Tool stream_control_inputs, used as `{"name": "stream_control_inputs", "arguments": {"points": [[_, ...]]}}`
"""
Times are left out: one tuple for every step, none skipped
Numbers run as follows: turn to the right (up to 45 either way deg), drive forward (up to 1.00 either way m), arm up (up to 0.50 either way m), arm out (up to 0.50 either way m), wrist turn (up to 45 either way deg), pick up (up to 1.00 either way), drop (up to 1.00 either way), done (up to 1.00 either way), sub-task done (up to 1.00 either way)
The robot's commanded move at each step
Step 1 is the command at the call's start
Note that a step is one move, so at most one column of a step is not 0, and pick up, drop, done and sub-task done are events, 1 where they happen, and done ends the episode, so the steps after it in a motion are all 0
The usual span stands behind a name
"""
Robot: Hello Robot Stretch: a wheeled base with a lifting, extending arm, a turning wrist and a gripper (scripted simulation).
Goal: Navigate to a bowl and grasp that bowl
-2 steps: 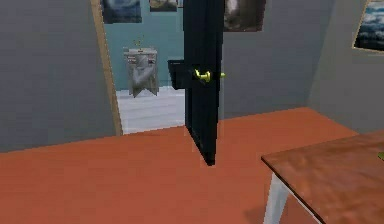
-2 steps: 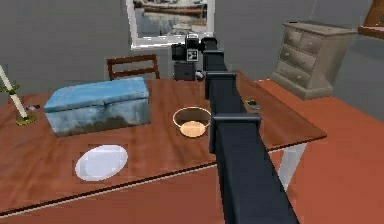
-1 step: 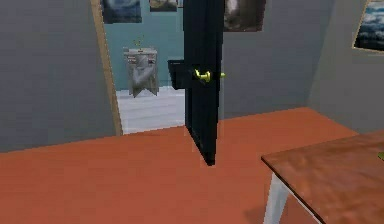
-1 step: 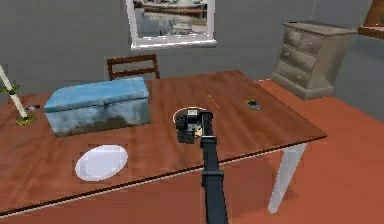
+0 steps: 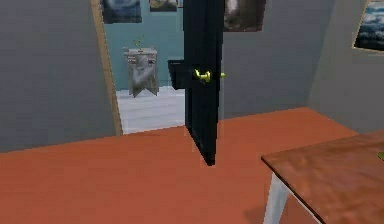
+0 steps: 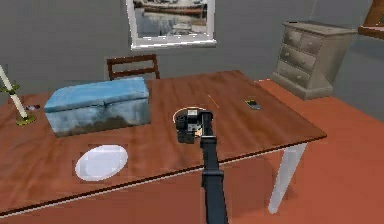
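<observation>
A pale round rim (image 6: 190,109), perhaps the bowl, lies mid-desk right at the gripper (image 6: 181,128) (whether the gripper holds anything cannot be told). Left of it on the wooden desk (image 6: 280,125) stands a blue box (image 6: 97,105), with a white plate (image 6: 101,162) nearer. Past the desk's far edge is a chair (image 6: 132,67), and far right a dresser (image 6: 308,58).
</observation>
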Motion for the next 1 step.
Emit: {"name": "stream_control_inputs", "arguments": {"points": [[0.0, 0.0, 0.1, 0.0, 0.0, 0.0, 0.0, 0.0, 0.0]]}}
